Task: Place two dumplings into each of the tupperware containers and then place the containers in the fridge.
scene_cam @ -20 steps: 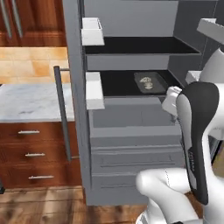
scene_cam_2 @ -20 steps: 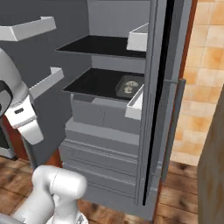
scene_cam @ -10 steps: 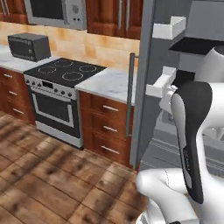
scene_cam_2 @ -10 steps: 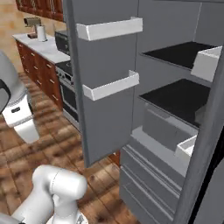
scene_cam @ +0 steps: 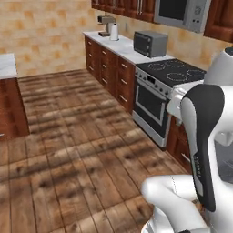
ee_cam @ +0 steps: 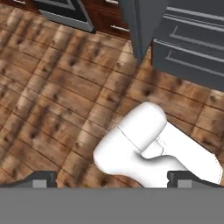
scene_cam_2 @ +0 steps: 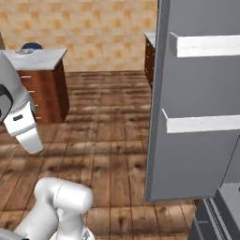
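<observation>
The fridge stands at the right, and its open grey door (scene_cam_2: 187, 117) carries two white bins (scene_cam_2: 206, 44). Its grey lower drawers (ee_cam: 192, 39) lie at the top right of the hand view. My gripper (ee_cam: 114, 179) points down at the wooden floor, its two dark fingertips (ee_cam: 41, 178) set wide apart, open, with nothing between them. The dumplings and the tupperware containers are out of view.
A stove (scene_cam: 170, 86) stands in a run of brown cabinets with a toaster oven (scene_cam: 150, 43), a microwave (scene_cam: 182, 13) above and a coffee machine (scene_cam: 107, 25). An island counter (scene_cam_2: 35, 58) with a dark blue thing (scene_cam_2: 32, 46) is at left. Wooden floor (scene_cam: 68, 136) lies between.
The whole picture has swung: the base has turned left, away from the fridge's shelves, toward the stove side and the open floor. The gripper stays open.
</observation>
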